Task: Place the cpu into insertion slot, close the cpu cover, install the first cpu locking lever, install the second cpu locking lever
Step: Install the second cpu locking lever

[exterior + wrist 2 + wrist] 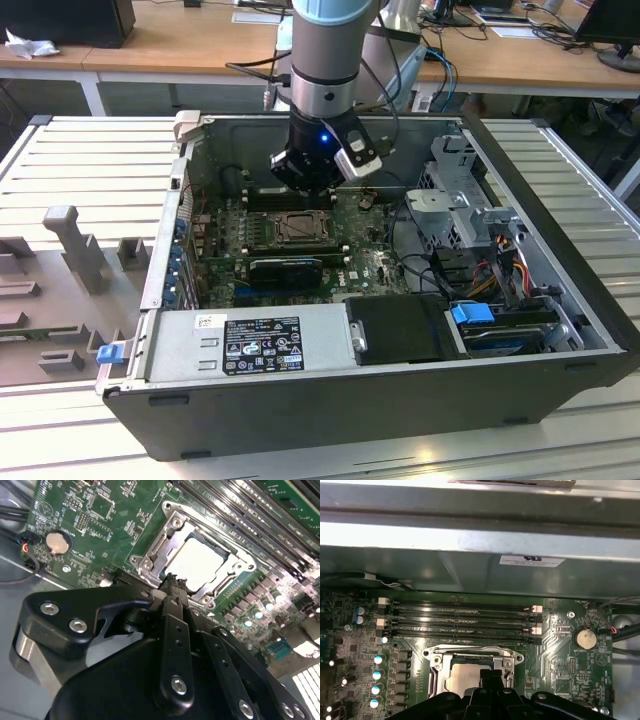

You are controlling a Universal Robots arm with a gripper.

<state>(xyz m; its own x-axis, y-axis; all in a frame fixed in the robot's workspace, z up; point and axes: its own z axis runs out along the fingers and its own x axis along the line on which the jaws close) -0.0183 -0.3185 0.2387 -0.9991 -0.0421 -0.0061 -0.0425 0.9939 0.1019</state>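
CPU, the small flat square pale silver chip [204, 563], lies seated in the square silvery-rimmed insertion slot [167, 530] on the green motherboard [107, 510]. The thin silvery frame-shaped cpu cover [235, 555] appears to be down around it; levers unclear. My black hand [170, 582] hovers just beside the socket, fingers pressed together, holding nothing.

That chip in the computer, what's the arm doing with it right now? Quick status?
Gripper low over the socket, empty. The cpu sits in the insertion slot, the cpu cover closed around it. Nothing in the way.
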